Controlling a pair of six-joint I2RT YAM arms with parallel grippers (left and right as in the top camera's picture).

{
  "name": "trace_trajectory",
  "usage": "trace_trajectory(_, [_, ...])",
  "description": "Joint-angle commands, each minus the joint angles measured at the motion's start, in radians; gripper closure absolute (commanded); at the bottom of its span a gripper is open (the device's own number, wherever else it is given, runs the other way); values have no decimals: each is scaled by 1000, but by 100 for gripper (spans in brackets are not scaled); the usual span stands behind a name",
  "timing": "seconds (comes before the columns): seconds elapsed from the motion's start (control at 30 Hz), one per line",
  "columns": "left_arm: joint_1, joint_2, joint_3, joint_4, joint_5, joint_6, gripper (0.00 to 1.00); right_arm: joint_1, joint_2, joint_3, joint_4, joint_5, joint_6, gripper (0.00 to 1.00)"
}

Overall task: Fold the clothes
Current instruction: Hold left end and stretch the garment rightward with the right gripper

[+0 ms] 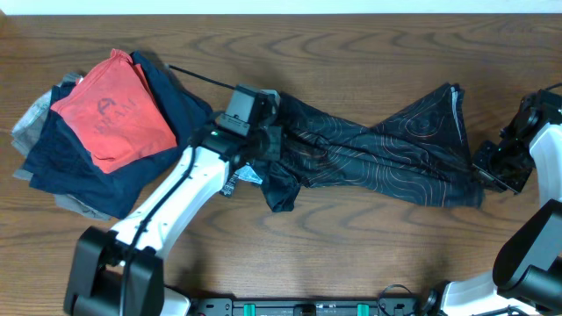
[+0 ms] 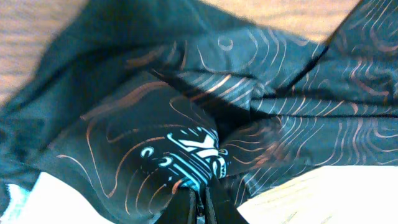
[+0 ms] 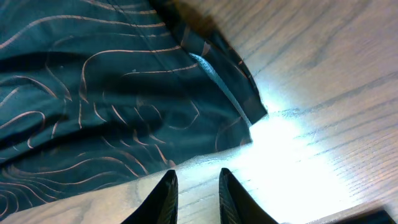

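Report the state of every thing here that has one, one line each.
black jersey: unfolded, crumpled, bunched at its left end.
left gripper: shut on the black jersey's bunched cloth.
right gripper: open, empty, beside the jersey's right end.
red-orange shirt: lying roughly flat on top of the pile.
navy garments: heaped under the red-orange shirt.

jersey (image 1: 386,149): thin cloth, slight sheen. table (image 1: 351,254): wood, matt, visible grain. red-orange shirt (image 1: 114,110): matt cloth.

Overhead downward; wrist cameras near jersey (image 1: 386,149)
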Motion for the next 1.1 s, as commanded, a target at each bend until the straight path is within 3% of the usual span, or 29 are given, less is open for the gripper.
trace_trajectory(0.0, [-9, 31, -1, 1, 5, 10, 94, -5, -8, -42, -3, -3, -3, 77])
trace_trajectory(0.2, [-9, 31, -1, 1, 5, 10, 94, -6, -8, -146, 14, 18, 16, 69])
trace_trajectory(0.47, [-9, 31, -1, -1, 5, 9, 94, -19, -8, -225, 68, 134, 113, 66])
trace_trajectory(0.8, [-9, 31, -1, -7, 5, 9, 94, -20, -8, -295, 209, 114, 114, 50])
trace_trajectory(0.97, [-9, 31, -1, -7, 6, 9, 94, -20, -8, -319, 241, 92, 114, 54])
trace_trajectory(1.07, [-9, 31, -1, -7, 5, 9, 94, -20, -8, -321, 254, 92, 113, 69])
